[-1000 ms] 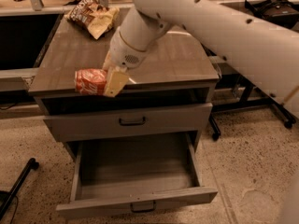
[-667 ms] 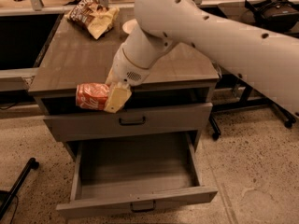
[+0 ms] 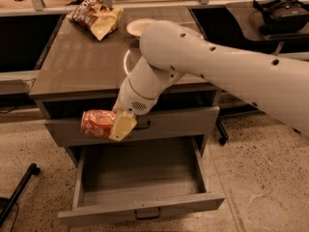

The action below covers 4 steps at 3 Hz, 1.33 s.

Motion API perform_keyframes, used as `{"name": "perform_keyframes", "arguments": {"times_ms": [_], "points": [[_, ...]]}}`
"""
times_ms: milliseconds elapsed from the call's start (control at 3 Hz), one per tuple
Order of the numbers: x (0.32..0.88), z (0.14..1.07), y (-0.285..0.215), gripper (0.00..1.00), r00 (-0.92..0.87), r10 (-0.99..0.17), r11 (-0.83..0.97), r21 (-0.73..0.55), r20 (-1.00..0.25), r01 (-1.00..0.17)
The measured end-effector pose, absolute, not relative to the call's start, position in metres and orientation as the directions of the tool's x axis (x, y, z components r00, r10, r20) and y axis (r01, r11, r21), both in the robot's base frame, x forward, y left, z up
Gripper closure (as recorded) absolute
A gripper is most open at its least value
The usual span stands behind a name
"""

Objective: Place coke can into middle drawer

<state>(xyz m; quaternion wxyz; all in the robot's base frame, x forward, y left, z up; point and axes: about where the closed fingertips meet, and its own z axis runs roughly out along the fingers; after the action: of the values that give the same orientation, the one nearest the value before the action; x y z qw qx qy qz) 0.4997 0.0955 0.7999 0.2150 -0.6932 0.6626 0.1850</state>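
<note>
My gripper (image 3: 112,124) is shut on the coke can (image 3: 97,123), a red-orange can with white lettering held on its side. The can hangs in front of the closed upper drawer front (image 3: 169,122), above the left part of the open middle drawer (image 3: 140,178). That drawer is pulled out, with a flat grey floor, tall side walls and a small dark handle (image 3: 145,214) on its front. One pale finger (image 3: 121,127) lies across the can's right end; the other is hidden behind the can.
A brown-and-yellow snack bag (image 3: 95,17) lies at the back left of the cabinet top (image 3: 82,64). A white bowl (image 3: 137,27) sits behind my arm (image 3: 217,66). A black chair base stands at the right (image 3: 222,137), and a dark pole at the lower left (image 3: 17,197).
My gripper has carried the can down and forward off the cabinet top's front edge, to in front of the upper drawer and above the open drawer.
</note>
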Motion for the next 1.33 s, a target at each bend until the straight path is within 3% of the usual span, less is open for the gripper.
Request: {"name": "perform_keyframes", "arguments": {"times_ms": [1333], "points": [[0.483,0.626,0.033,1.00,-0.088,-0.885,0.082,0.031,-0.458,-0.996]]}}
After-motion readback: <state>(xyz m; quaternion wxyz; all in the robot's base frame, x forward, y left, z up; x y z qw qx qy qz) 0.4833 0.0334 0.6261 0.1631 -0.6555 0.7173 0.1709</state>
